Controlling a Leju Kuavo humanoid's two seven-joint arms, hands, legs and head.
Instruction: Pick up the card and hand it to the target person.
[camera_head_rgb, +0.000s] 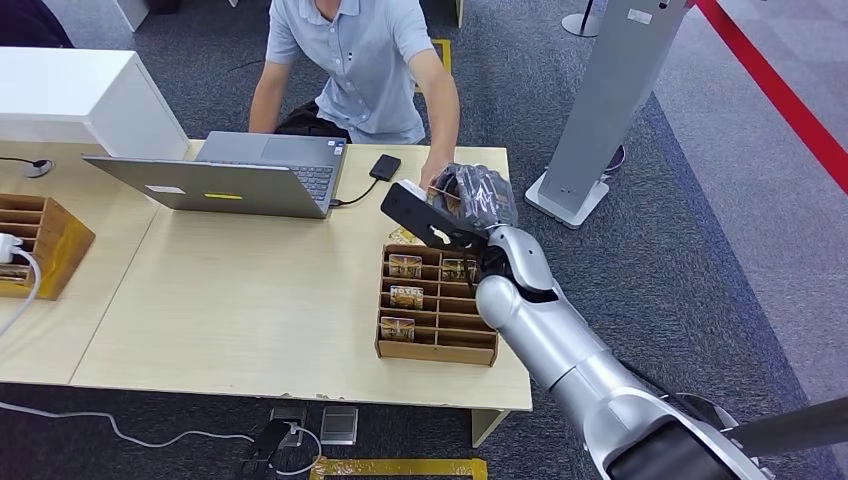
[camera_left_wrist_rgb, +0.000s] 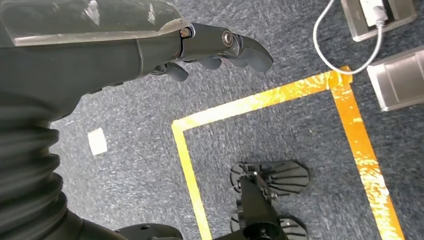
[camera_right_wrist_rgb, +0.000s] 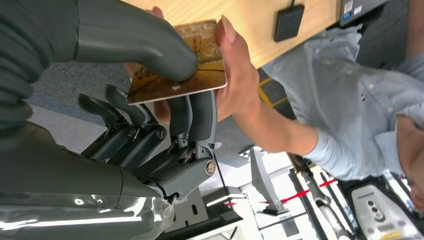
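1. your right hand (camera_right_wrist_rgb: 165, 95) pinches the card (camera_right_wrist_rgb: 200, 75) between thumb and fingers, above the table's (camera_head_rgb: 250, 290) far edge.
2. the person's hand (camera_right_wrist_rgb: 235, 75) already grips its other end.
3. it looks thin, stiff, light and slick; hold it by the edge.
4. left hand (camera_left_wrist_rgb: 215, 50) hangs empty, fingers loosely curled.

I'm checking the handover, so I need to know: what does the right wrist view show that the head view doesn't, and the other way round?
Right wrist view alone: the card pinched under the right hand's thumb, with the person's hand gripping its far edge. Head view alone: the wooden card rack. Both: the right hand, the person in the light blue shirt, and the small black device on the table.
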